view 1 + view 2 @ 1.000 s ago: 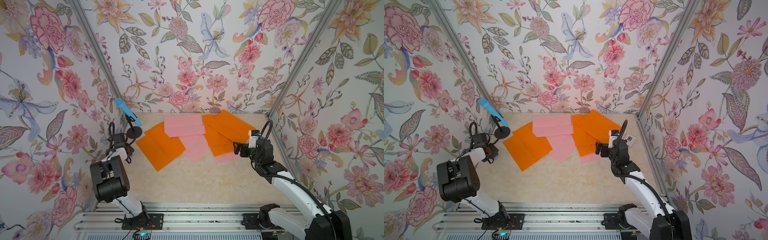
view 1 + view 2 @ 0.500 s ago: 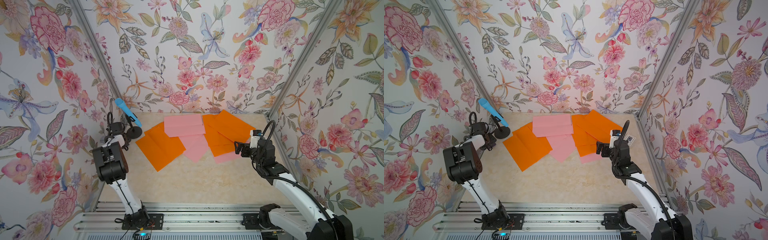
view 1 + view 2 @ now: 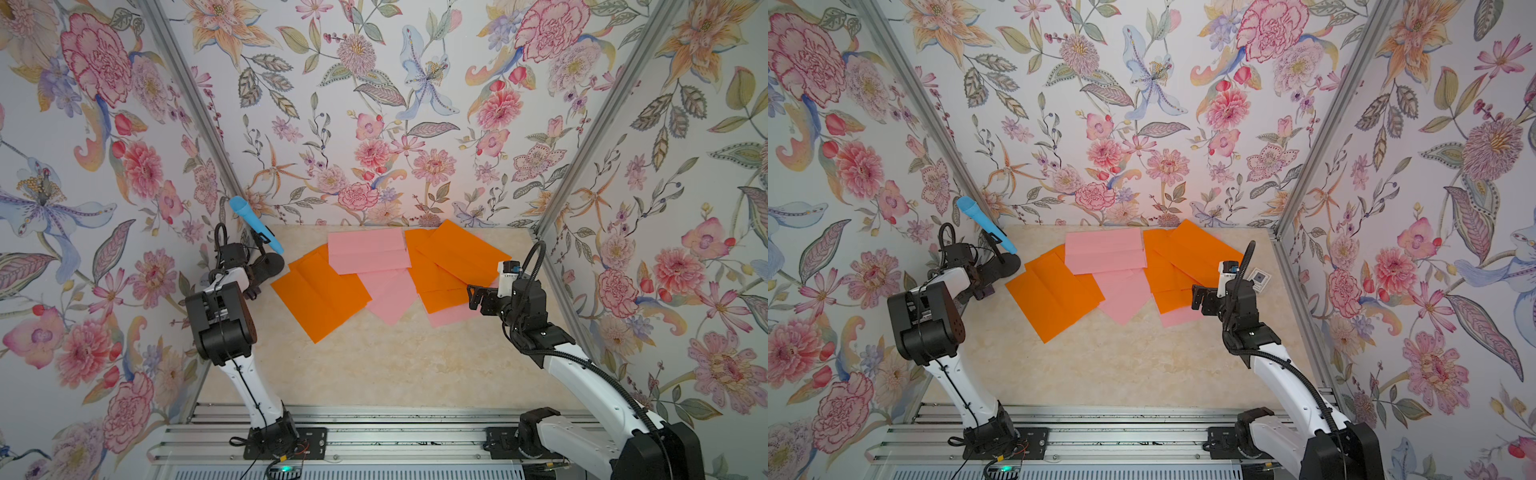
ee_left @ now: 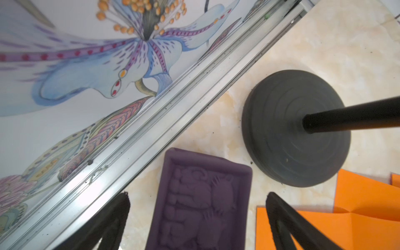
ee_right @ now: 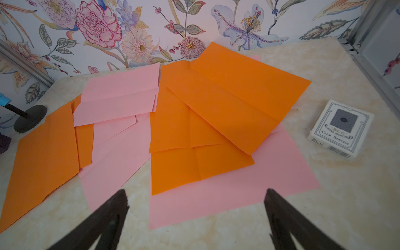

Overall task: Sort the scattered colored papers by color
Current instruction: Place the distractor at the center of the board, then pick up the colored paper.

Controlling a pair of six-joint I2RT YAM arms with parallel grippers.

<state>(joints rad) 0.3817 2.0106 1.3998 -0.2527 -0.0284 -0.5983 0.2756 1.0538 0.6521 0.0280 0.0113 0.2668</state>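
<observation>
At the left side of both top views, the left gripper (image 3: 253, 286) hangs low beside the aluminium wall rail (image 4: 151, 140). In the left wrist view its fingers (image 4: 121, 207) are spread on either side of a dark purple embossed block (image 4: 201, 205) that lies flat. A strip of bare surface shows between each finger and the block's long edges. The block's far short edge lies close to the rail and near the black round stand base (image 4: 287, 134), which carries a blue microphone (image 3: 253, 222). Rail, block and base crowd this corner.

Right of the base, the leftmost orange sheet (image 3: 320, 295) lies flat with its left corner just beside the base. Its lower corner points into the wide bare stretch of marble tabletop (image 3: 395, 365) between the papers and the arm mounts. At upper centre, the upper pink sheet (image 3: 368, 249) overlaps that orange sheet's top edge and the middle pink sheet (image 3: 392, 299) below it.

Further right, the stacked orange sheets (image 3: 461, 253) lie askew on the bottom pink sheet (image 5: 238, 194), whose near edge and right corner stick out past them. The right gripper (image 5: 195, 192) hovers over that near edge with its fingers apart, holding nothing. A white playing-card box (image 5: 342, 127) sits apart from the papers, near the right wall.
</observation>
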